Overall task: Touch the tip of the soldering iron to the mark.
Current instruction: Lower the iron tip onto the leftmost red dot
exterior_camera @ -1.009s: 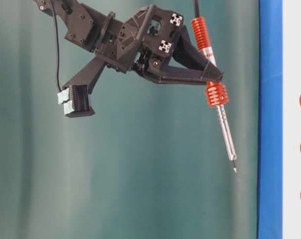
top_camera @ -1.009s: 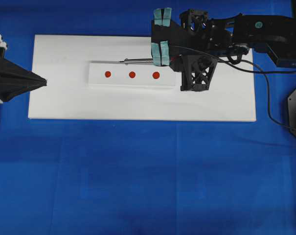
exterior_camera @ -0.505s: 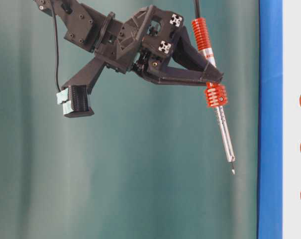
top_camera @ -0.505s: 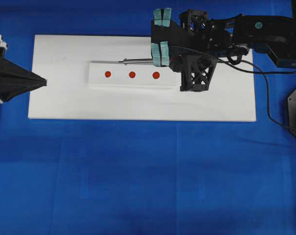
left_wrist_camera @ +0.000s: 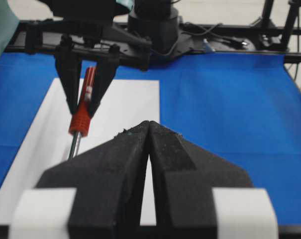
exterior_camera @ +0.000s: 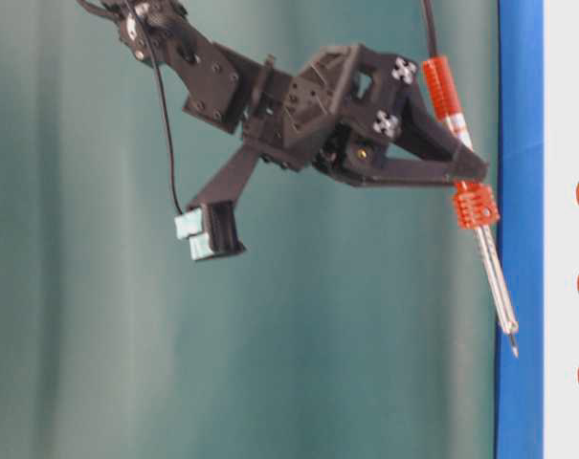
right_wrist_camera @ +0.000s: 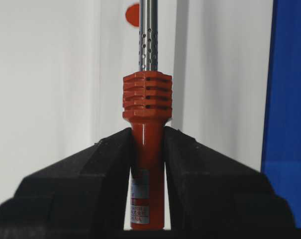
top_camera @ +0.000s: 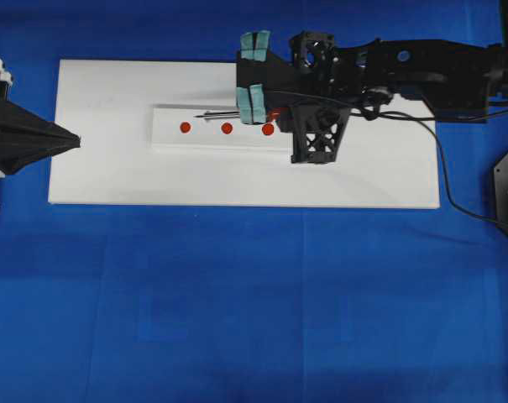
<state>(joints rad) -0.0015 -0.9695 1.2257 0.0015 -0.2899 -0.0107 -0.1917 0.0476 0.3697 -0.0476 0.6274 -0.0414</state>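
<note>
Fingers (right_wrist_camera: 105, 169) clamp the soldering iron (right_wrist_camera: 146, 149), seemingly above red dots (top_camera: 227, 128).

We saw a flat board (top_camera: 111, 168) lying on the counter (top_camera: 237, 294). On the board lay a smaller strip (top_camera: 170, 138), and three marks (top_camera: 227, 128) sat in a row on it. The right hand (top_camera: 270, 113) hung above the right end of the strip, gripping the soldering iron (exterior_camera: 471, 206). The tip (top_camera: 198, 117) pointed left, above the strip, just behind the row of marks. The left hand (top_camera: 73, 141) sat at the board's left edge, well apart from the iron.
</note>
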